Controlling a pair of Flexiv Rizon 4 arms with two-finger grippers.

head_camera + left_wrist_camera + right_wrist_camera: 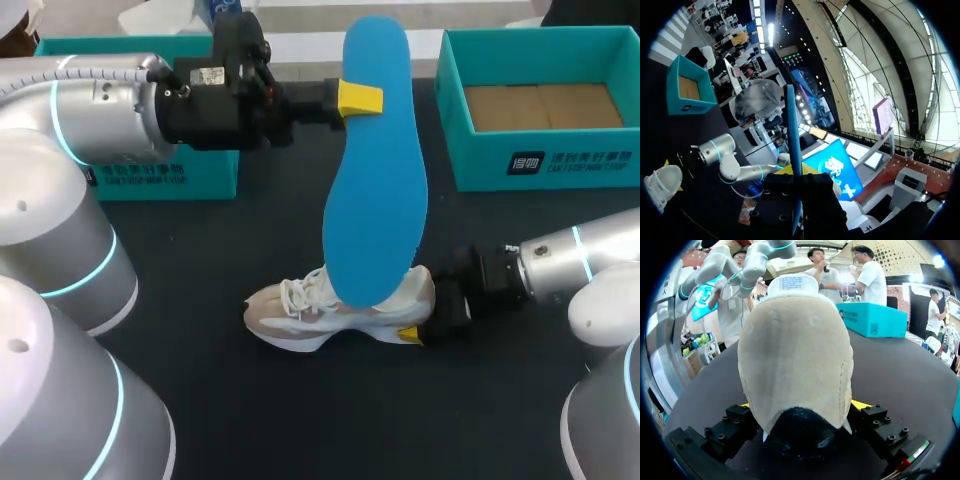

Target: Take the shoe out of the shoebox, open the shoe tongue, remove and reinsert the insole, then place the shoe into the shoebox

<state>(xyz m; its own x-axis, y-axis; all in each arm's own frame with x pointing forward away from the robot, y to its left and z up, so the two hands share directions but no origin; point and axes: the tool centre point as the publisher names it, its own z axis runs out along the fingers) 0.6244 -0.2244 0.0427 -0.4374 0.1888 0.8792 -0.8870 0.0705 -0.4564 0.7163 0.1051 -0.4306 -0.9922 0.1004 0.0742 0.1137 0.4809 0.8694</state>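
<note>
Since the reinsert looked like the coming step, we logged how insole and shoe lined up. Far left, a teal left shoebox (150,175) sat behind our left arm. The left gripper (352,100) was clamped on the blue insole (375,170), pinching a side edge near its narrow end. The left wrist view showed it edge-on, running straight ahead of the fingers.

In the head view the insole's long axis ran near to far, wide end toward the shoe (330,315). The shoe sat on the dark table (250,230), on its sole as far as we could judge, toe to the left, heel to the right. So the two long axes lay crosswise.

The wide end overlapped the shoe's opening in the head view, but the left wrist view had the shoe well off to one side. We judged the insole was held up clear of the shoe, not yet in. It would need to come down and swing its wide end toward the toe.

The right gripper (802,407) was closed around the heel, a yellow tip on each side. That arm was nearer the shoe but busy bracing it.

Far right, the open right shoebox (450,110) held only a cardboard liner, well apart from the shoe.
</note>
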